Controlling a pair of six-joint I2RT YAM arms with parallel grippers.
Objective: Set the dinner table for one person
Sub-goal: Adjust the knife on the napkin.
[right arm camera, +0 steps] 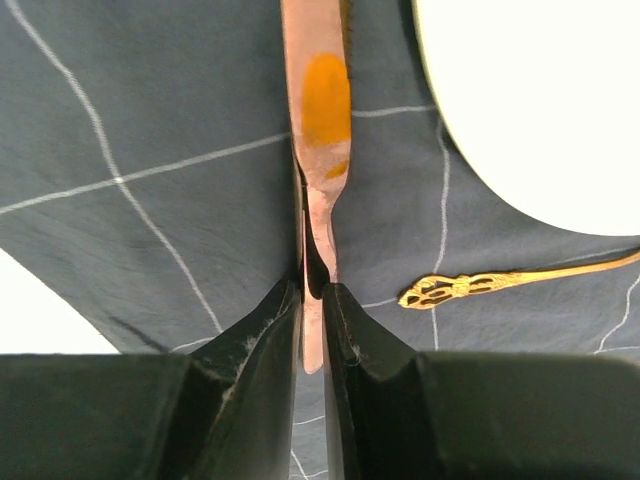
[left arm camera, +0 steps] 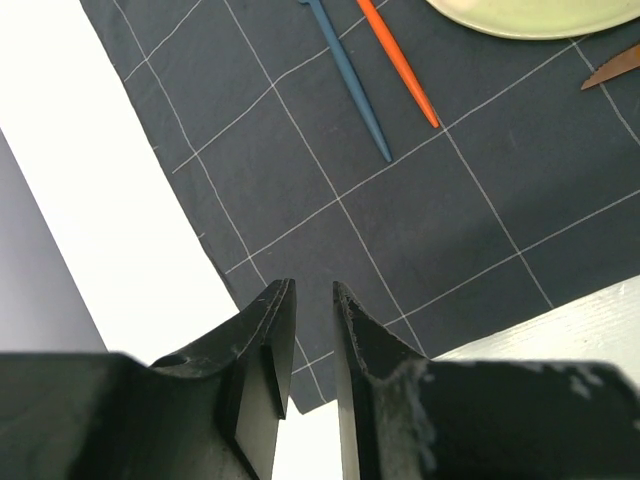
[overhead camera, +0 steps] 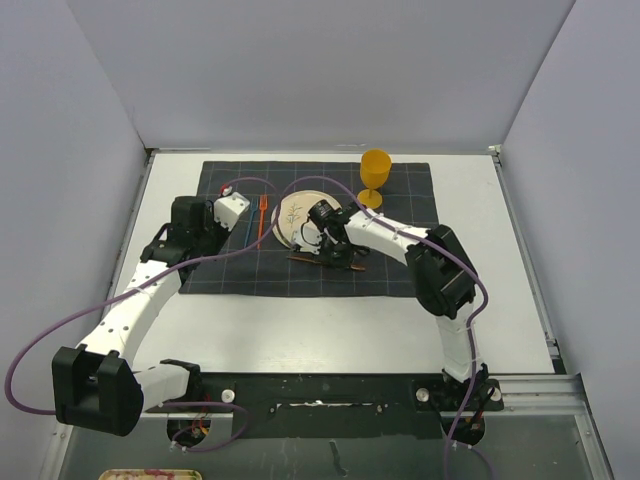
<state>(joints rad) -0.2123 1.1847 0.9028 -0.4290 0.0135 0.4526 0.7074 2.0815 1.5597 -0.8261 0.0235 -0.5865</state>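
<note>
Surface: large flat white dinner table [overhead camera: 300, 325] with a metal rail along its near edge, grey walls on three sides.
Cloth: dark grey cloth with a thin light grid [overhead camera: 400, 190], spread on the far half of the table.
On the cloth: round cream plate [overhead camera: 292, 215], orange plastic goblet [overhead camera: 375, 175] upright beyond it to the right, orange fork [overhead camera: 263, 215] and slim blue utensil [left arm camera: 350, 85] left of the plate, ornate gold handle [right arm camera: 450, 290] near the plate's rim.
Right gripper [right arm camera: 312, 290]: fingers clamped on the handle of a flat copper-coloured knife [right arm camera: 322, 100], beside the plate.
Left gripper [left arm camera: 312, 295]: fingers a narrow gap apart, nothing between them, above the cloth's corner.
Table relative to grippers: beneath both, its bare white top just beside the left fingers.
</note>
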